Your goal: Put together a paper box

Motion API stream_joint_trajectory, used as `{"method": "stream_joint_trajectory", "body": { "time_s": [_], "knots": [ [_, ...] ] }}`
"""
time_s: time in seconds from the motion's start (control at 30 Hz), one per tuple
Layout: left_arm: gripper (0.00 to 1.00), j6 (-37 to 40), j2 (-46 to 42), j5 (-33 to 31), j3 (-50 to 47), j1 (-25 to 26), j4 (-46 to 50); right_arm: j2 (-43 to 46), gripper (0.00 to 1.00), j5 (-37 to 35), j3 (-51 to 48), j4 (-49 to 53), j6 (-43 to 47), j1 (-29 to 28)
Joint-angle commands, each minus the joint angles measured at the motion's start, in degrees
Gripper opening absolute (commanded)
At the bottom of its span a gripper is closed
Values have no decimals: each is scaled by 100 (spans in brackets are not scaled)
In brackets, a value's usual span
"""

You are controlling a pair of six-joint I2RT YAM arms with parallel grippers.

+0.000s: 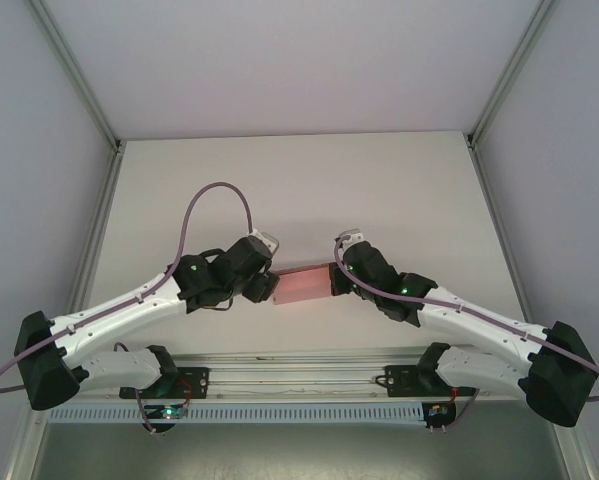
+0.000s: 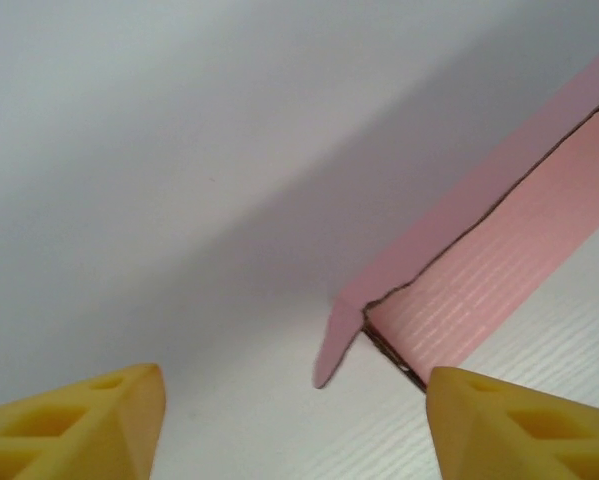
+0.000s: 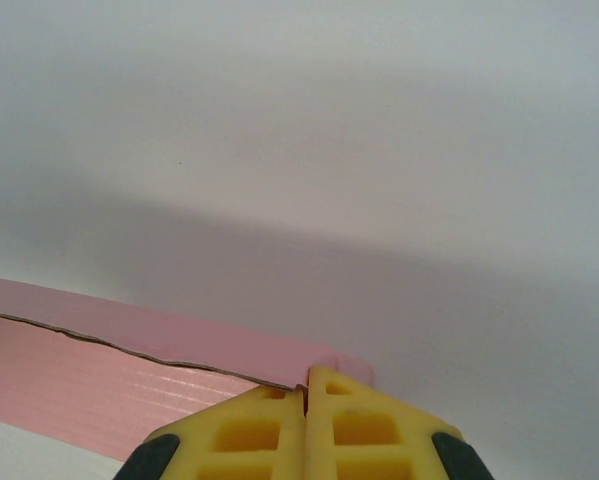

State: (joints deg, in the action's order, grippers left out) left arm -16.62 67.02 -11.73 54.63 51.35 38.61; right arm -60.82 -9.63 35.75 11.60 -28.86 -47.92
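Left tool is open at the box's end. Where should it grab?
Pinch the small end flap, coming in from the box's left end. The flap folds off the body as a thin free edge just ahead of the open left tool, while the right tool holds the opposite end.

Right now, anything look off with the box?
Yes: at the paper box end facing the open left fingers, a small end flap hangs out untucked, and the seam beside it gapes. Right fingers pinch the other end.
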Motion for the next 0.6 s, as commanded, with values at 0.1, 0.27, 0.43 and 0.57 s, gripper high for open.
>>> {"method": "stream_joint_trajectory", "body": {
  "time_s": [0.1,0.27,0.43,0.57],
  "knots": [
    [57,-10,173,316,-5,-82,-336,-53,0,5,114,229,-164,-92],
    [46,-111,454,335,78,-118,-313,-77,0,33,136,238,-142,-103],
    [36,-204,529,164,96,-154,-218,-88,0,44,139,256,-121,-113],
    [33,-228,590,187,74,-171,-229,-79,0,54,134,256,-121,-114]
  ]
}}
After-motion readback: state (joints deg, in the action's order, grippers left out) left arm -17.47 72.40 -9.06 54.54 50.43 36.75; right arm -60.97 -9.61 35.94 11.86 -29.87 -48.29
